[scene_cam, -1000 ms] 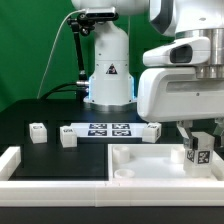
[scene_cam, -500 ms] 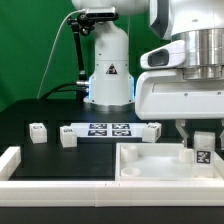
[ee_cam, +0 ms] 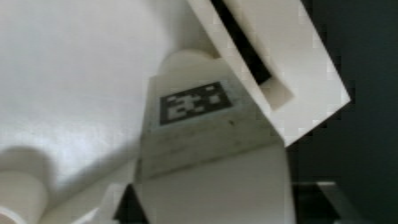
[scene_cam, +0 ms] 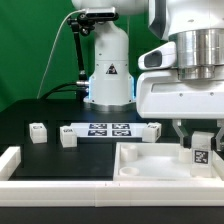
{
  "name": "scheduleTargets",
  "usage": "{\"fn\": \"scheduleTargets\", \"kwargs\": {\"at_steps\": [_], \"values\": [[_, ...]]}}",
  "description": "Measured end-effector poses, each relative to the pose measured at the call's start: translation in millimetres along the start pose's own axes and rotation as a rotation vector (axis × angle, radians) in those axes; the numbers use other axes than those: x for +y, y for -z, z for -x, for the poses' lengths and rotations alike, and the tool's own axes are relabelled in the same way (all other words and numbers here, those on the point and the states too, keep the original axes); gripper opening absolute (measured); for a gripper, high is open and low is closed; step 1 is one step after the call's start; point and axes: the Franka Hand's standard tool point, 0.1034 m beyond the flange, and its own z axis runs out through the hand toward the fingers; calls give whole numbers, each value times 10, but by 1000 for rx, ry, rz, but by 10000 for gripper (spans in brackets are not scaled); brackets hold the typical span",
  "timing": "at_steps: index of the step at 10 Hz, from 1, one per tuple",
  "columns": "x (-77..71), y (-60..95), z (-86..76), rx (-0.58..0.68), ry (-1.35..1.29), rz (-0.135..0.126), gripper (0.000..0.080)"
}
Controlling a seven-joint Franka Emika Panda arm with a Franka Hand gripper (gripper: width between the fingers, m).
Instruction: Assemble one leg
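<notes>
I am opening the gripper to let go of the leg, which stands upright on the near right corner of the large panel at the exterior view's right. To seat it well, I would keep it vertical, line it up over the corner hole, then turn gently without forcing.

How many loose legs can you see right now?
4: one leg upright on the panel; three on the table beside the marker board. Others may be hidden.
</notes>
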Motion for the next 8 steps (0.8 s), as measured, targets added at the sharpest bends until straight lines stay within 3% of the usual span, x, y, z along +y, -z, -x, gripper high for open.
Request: {"fn": "scheduleTargets", "kwargs": {"at_steps": [4,6,7,8], "values": [[30,4,-25,7,-101,9,318],[29,1,-22,7,-98,9,552],[29,1,-21,7,-98,9,552],[29,0,-21,7,-98,9,629]]}}
